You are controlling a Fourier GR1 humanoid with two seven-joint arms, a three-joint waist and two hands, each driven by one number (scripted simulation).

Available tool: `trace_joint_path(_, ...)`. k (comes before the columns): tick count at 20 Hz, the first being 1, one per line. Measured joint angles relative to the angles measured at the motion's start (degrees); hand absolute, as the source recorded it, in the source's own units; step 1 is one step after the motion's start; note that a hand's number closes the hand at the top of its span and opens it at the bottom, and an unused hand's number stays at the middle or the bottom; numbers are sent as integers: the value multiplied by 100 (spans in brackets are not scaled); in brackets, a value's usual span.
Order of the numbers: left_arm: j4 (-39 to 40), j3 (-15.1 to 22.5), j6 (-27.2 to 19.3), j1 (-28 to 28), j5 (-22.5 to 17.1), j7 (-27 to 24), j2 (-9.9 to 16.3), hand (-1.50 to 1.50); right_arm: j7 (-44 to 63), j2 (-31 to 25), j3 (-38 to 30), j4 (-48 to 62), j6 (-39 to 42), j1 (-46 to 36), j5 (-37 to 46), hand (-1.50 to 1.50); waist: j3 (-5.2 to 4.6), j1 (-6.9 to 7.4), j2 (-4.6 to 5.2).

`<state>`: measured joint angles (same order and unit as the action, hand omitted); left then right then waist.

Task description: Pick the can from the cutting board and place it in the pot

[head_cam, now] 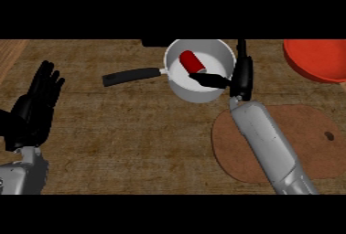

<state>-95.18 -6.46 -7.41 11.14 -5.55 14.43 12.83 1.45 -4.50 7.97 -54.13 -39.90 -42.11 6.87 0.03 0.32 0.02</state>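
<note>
— Where's the can?
— I see the red can (191, 61) tilted inside the white pot (177, 84); my right hand (238, 77) spreads beside it.
— Risk?
— Withdrawing, fingers could snag the rim (left hand (35, 107) rests open).

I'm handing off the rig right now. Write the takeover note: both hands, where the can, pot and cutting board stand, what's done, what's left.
Left hand: open, fingers up, resting at the view's left edge, holding nothing.
Right hand: over the pot, fingers reaching in beside the can; whether it has let go is unclear.
Can: red, tilted inside the white pot, off the cutting board.
Cutting board: round, brown, under the right forearm.
Done: can picked and carried into the pot.
Left: confirm release, withdraw the right hand.
</note>
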Motion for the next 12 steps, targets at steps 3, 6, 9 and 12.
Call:
trace_joint_path(3, -79, 35, -51, -13, 81, 58, -53, 0, 53, -235, -59, -515, 359, 378, -75, -150, -1, -30, -9)
trace_joint_path(6, 29, -15, -1, 47, 91, 8, -50, 0, -58, -400, -177, -837, 665, 718, -143, -150, -2, -38, -8)
trace_joint_path(9, 60, -91, 87, -6, 48, -63, -40, 0, 47, -536, -180, -1242, 880, 1046, -85, -150, -3, -40, -8)
trace_joint_path(12, 75, -84, 87, -23, 85, -95, -109, 0, 261, -624, -244, -1646, 1055, 1269, -21, -150, -3, -41, -9)
